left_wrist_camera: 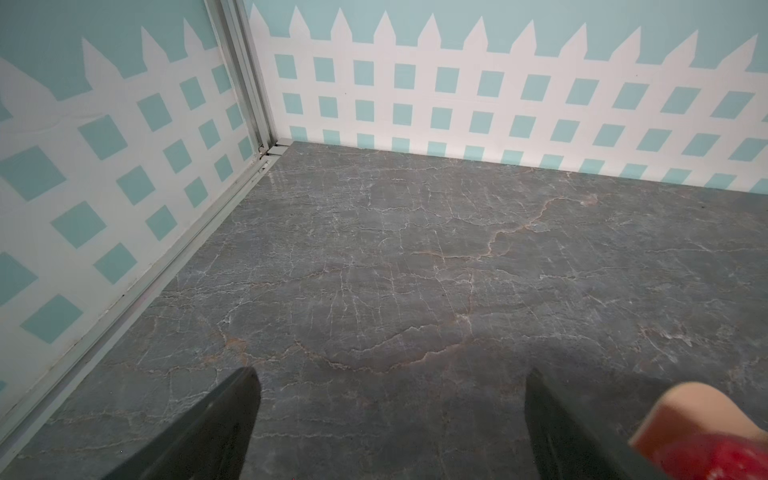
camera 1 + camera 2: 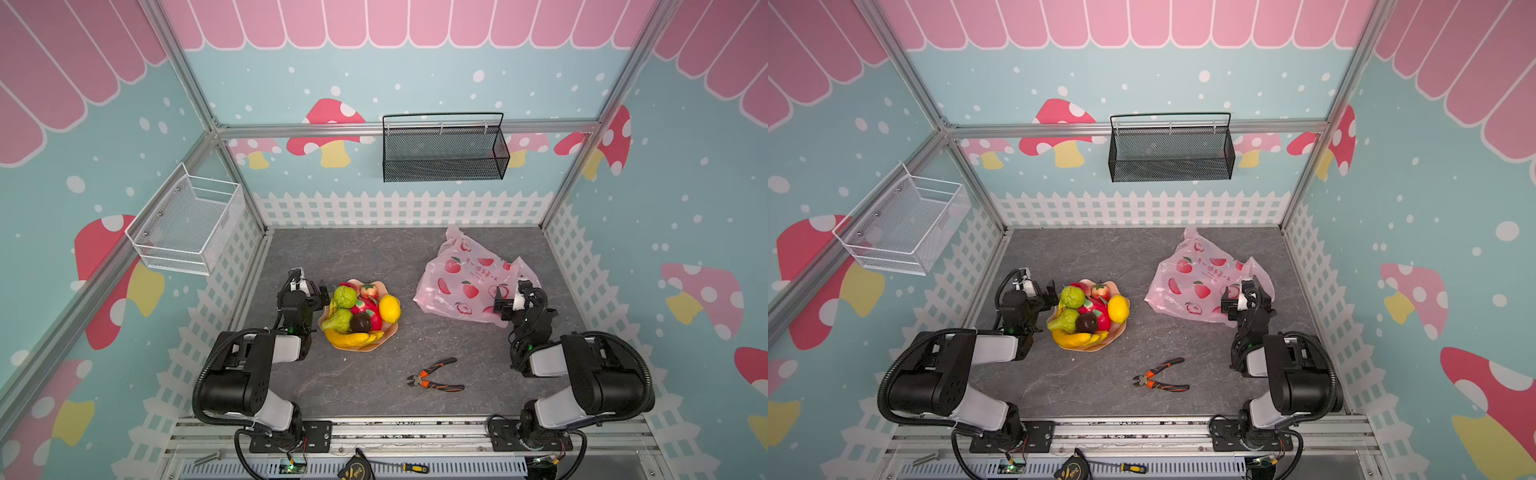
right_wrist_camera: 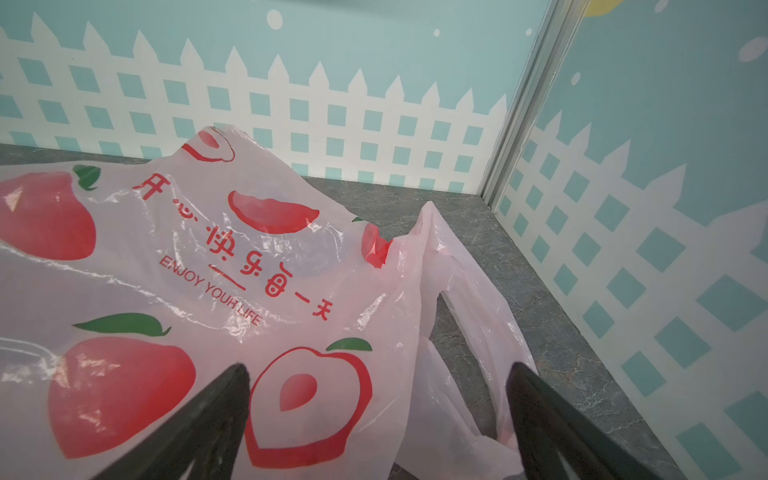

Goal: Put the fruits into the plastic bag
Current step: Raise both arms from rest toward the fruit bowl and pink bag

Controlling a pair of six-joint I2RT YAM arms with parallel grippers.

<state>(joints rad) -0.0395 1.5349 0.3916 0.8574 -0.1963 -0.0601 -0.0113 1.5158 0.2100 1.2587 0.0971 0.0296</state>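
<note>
The fruits (image 2: 360, 316) (image 2: 1088, 316) are heaped on a peach-coloured wavy plate (image 2: 391, 330) left of the middle in both top views: a lemon (image 2: 390, 307), a banana bunch (image 2: 353, 340), two bumpy green ones, red ones and a dark brown round one (image 2: 360, 322). My left gripper (image 2: 322, 291) (image 1: 391, 372) stands open just left of the plate, over bare table. The plate's rim (image 1: 685, 411) and a red fruit (image 1: 727, 461) show beside one finger. The pink plastic bag (image 2: 465, 282) (image 3: 208, 270) lies flat at the back right. My right gripper (image 2: 500, 300) (image 3: 378, 365) is open over the bag's near edge, by the handles.
Orange-handled pliers (image 2: 436, 374) lie on the grey table near the front. A black mesh basket (image 2: 444, 149) hangs on the back wall and a white one (image 2: 187, 224) on the left wall. A tape measure (image 2: 356, 467) and a screwdriver (image 2: 415, 467) rest on the front rail.
</note>
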